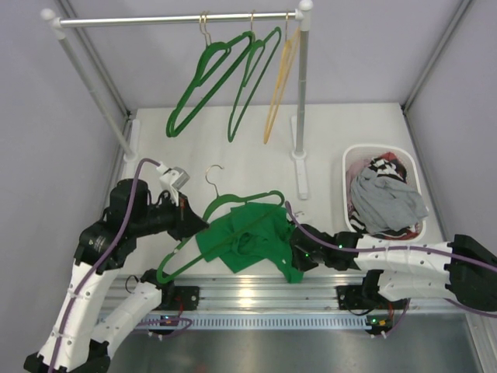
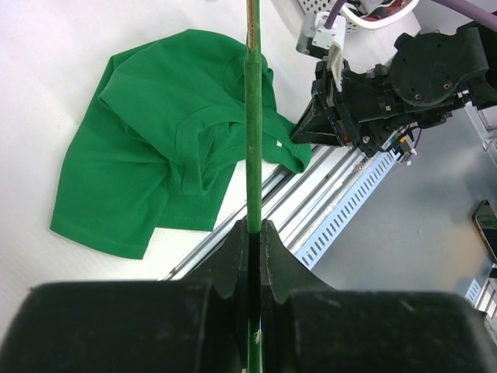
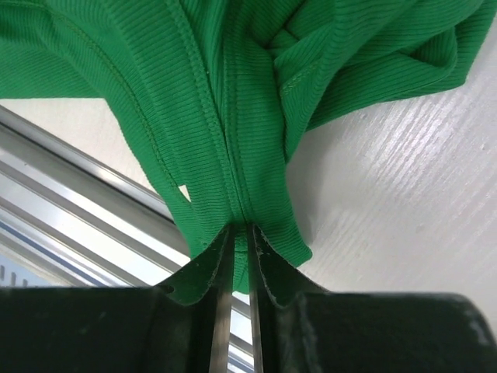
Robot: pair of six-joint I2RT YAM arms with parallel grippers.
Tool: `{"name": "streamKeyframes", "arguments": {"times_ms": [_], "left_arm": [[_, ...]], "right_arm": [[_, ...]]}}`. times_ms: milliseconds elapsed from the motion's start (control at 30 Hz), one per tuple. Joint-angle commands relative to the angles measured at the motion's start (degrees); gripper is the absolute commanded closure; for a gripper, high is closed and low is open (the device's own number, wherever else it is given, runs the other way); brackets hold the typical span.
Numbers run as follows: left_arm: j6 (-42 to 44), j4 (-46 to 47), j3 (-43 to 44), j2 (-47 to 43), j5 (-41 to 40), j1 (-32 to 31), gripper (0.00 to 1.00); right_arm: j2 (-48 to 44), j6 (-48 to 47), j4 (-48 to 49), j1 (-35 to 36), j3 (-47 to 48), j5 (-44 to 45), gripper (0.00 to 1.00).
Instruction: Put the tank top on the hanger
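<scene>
The bright green tank top (image 1: 250, 241) lies crumpled on the white table near the front rail. The green hanger (image 1: 221, 203) is held up over it, hook pointing to the back. My left gripper (image 1: 194, 221) is shut on the hanger's left arm, which shows as a thin green bar (image 2: 252, 140) running up from the jaws (image 2: 253, 233). My right gripper (image 1: 291, 249) is shut on a bunched fold of the tank top (image 3: 233, 116) at its right edge, the cloth pinched between the jaws (image 3: 238, 237). The tank top also shows in the left wrist view (image 2: 155, 148).
Two more green hangers (image 1: 206, 78) (image 1: 252, 78) and a yellow hanger (image 1: 281, 81) hang on the rack rail (image 1: 178, 21) at the back. A white basket (image 1: 353, 155) at the right holds a grey garment (image 1: 387, 200) and other clothes. The rack post (image 1: 301, 101) stands behind the tank top.
</scene>
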Motion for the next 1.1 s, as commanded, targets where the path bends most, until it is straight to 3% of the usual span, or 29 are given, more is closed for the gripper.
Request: {"name": "streamKeyframes", "arguments": {"times_ms": [0,100,167,400,700,1000,1067], "left_arm": [[0.08,3.03,2.6,0.35,2.03,-0.56,1.0],[0.17,3.03,2.6,0.7,1.85,-1.09,1.0],[0.25,3.03,2.69,0.96,1.77,-1.35,1.0],[0.34,3.2,2.25,1.14,1.15,-1.97,1.0],[0.25,3.29,1.9,1.32,0.27,-2.32,1.0],[0.17,3.29,1.72,1.67,0.19,-2.41,1.0],[0.08,3.29,1.72,1.84,0.18,-2.41,1.0]], "right_arm": [[0.63,0.78,0.23,0.96,0.87,2.75,0.88],[0.63,0.7,0.14,0.96,1.31,3.28,0.82],[0.89,0.7,-0.9,0.96,2.19,3.81,0.66],[0.98,0.43,-2.4,2.36,3.24,4.78,0.52],[2.65,2.98,-5.48,7.19,6.14,8.73,0.51],[5.64,4.56,-5.04,8.07,4.65,8.73,0.6],[5.99,4.65,-5.04,8.07,4.74,8.91,0.66]]}}
